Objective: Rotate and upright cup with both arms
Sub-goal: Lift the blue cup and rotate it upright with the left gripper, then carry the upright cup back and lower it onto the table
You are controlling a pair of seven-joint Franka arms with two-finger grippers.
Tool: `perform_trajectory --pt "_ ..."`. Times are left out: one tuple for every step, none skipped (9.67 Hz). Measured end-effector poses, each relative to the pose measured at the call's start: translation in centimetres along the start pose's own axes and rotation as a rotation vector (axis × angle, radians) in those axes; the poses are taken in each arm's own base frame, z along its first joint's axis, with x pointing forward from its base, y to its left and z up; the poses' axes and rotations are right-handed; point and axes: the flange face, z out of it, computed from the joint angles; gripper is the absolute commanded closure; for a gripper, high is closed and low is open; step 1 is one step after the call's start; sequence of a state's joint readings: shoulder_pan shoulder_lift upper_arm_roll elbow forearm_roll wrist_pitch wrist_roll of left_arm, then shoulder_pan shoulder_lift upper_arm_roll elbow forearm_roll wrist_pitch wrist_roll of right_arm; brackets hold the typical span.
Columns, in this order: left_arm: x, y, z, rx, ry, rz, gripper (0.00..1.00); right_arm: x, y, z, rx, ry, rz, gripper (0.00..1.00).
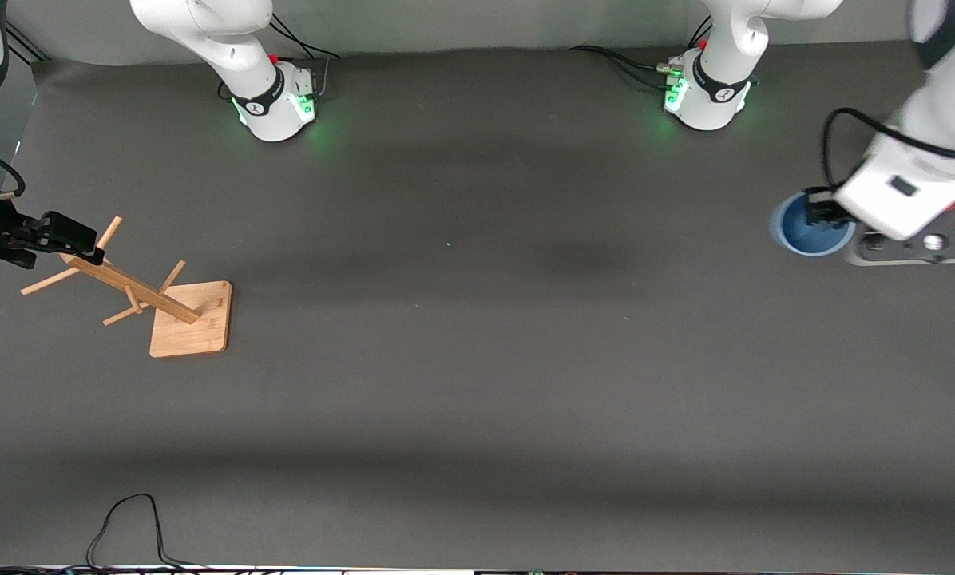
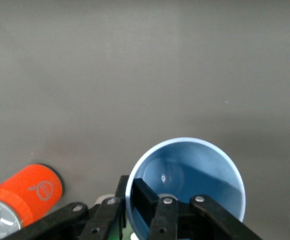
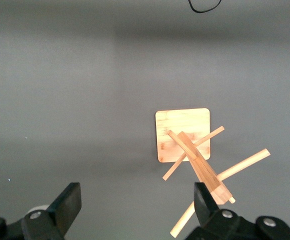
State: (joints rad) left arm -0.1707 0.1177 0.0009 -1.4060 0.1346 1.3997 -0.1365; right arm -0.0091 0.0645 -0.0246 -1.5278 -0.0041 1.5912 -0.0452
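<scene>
The pale blue cup is at the left arm's end of the table, its open mouth turned up toward the front camera. My left gripper is shut on the cup's rim. In the left wrist view one finger sits inside the cup and the other presses on the outside of the wall. I cannot tell whether the cup rests on the table or hangs above it. My right gripper is open and holds nothing, beside the top of the wooden rack. Its fingers stand wide apart.
A wooden peg rack on a square base stands toward the right arm's end of the table. An orange can with a grey top stands upright beside the cup. A black cable loops at the table's near edge.
</scene>
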Motion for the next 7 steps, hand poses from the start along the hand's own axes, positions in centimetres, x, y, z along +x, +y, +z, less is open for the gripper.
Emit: perform_trajectory --pt "0.1 -2.5 2.2 -0.031 0.016 -0.012 1.00 0.0 0.0 0.0 0.000 0.001 0.000 0.00" --pt "0.4 -4.8 4.6 -0.053 0.035 -0.026 1.00 0.0 0.0 0.0 0.001 0.001 0.000 0.00" --pt "1.0 -6.2 7.0 -0.062 0.059 -0.042 1.00 0.0 0.0 0.0 0.001 0.000 0.001 0.00" --pt "1.6 -6.6 9.8 -0.066 0.080 -0.048 1.00 0.0 0.0 0.0 0.001 0.001 0.000 0.00" --pt "1.9 -6.2 12.5 -0.068 0.095 -0.045 1.00 0.0 0.1 0.0 0.001 0.003 0.001 0.00" --pt "2.0 -5.9 15.0 -0.071 0.107 -0.043 1.00 0.0 0.1 -0.1 0.001 0.004 0.001 0.00" --pt "1.9 -5.8 17.5 -0.074 0.114 -0.046 1.00 0.1 0.0 -0.1 0.001 0.005 0.001 0.00"
